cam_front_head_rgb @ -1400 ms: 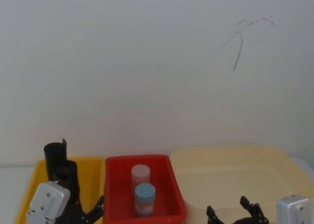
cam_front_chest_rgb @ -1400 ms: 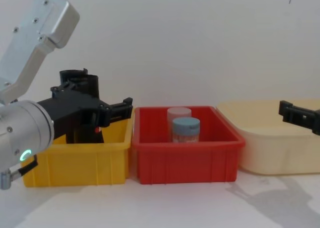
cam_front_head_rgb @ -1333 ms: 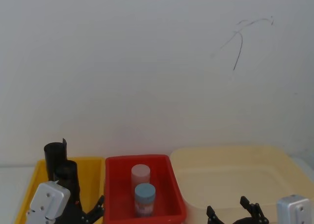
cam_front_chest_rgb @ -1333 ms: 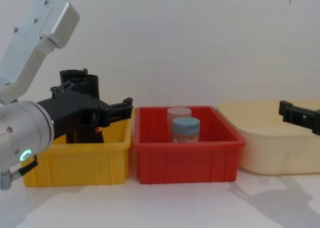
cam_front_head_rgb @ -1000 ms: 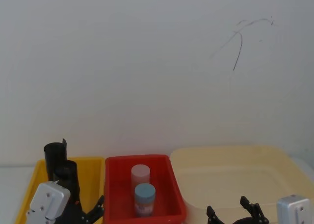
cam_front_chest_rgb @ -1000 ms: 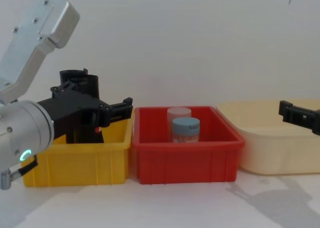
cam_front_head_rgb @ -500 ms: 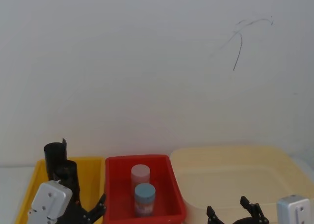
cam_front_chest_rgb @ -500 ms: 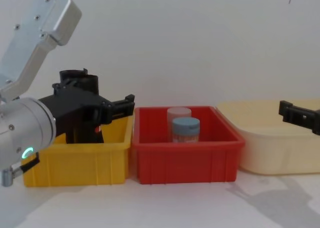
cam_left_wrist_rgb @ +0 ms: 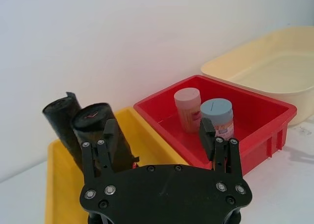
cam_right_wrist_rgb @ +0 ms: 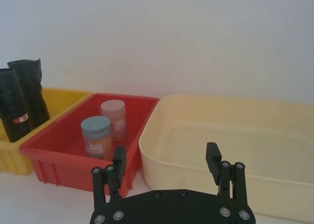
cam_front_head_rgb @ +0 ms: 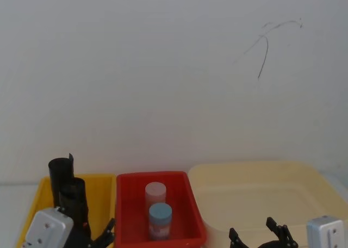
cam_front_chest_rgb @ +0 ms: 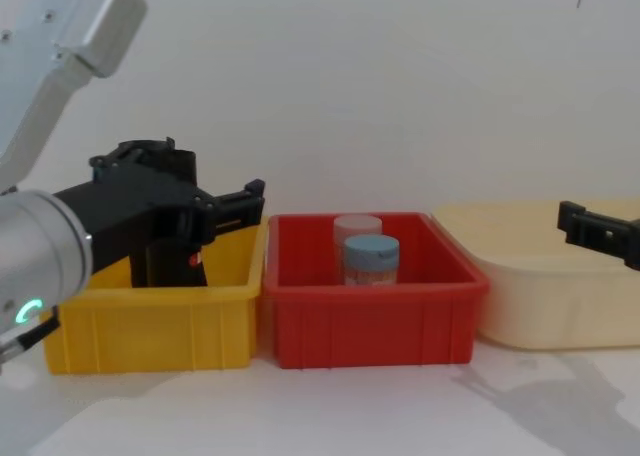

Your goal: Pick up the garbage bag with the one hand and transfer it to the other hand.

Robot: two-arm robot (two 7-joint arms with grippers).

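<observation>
1. The left gripper (cam_left_wrist_rgb: 157, 135) is seen spread wide, nothing pinched, held at the near side of the yellow bin (cam_front_chest_rgb: 150, 326).
2. The garbage bag (cam_left_wrist_rgb: 95, 123) is found upright in the yellow bin, in line with one gripper finger (cam_left_wrist_rgb: 109, 135). Contact cannot be told.
3. A second black roll (cam_left_wrist_rgb: 61, 118) is noted just behind the first, in the same bin.
4. The right gripper (cam_right_wrist_rgb: 166, 157) is seen spread, empty, held before the cream tub (cam_right_wrist_rgb: 221, 130), well apart from the bag.
5. The red bin (cam_front_chest_rgb: 370, 326) is set between yellow bin and tub on the table (cam_front_chest_rgb: 350, 406). A blue-lidded jar (cam_front_chest_rgb: 371, 259) and a pale-lidded jar (cam_front_chest_rgb: 357, 226) are held in it.
</observation>
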